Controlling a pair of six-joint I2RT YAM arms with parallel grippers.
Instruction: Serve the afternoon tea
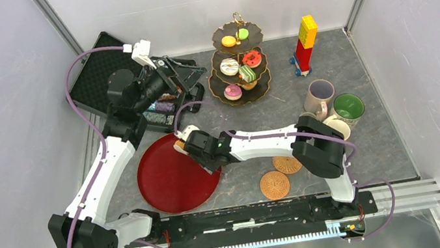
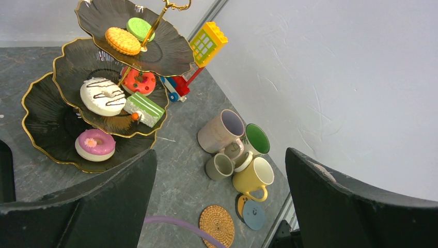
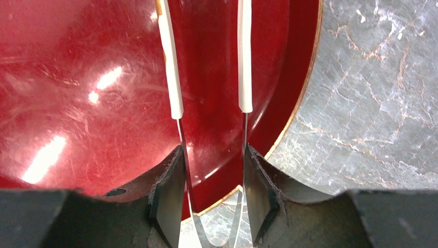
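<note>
You are looking at a left arm [image 1: 103, 174] and a right arm [image 1: 266, 143] wearing white shells between bulky black joints, purple cables [image 1: 67, 87] looping along both, matte black gripper fingers [image 2: 103, 206] ending them.

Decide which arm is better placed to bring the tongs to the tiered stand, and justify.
Right. Its gripper clamps the tongs above the red tray, with the stand just beyond. The left gripper hangs open and empty by the black case.

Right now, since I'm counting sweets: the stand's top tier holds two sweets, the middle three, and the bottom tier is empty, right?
No: the bottom tier holds a pink donut, as the left wrist view shows; the rest is correct.
</note>
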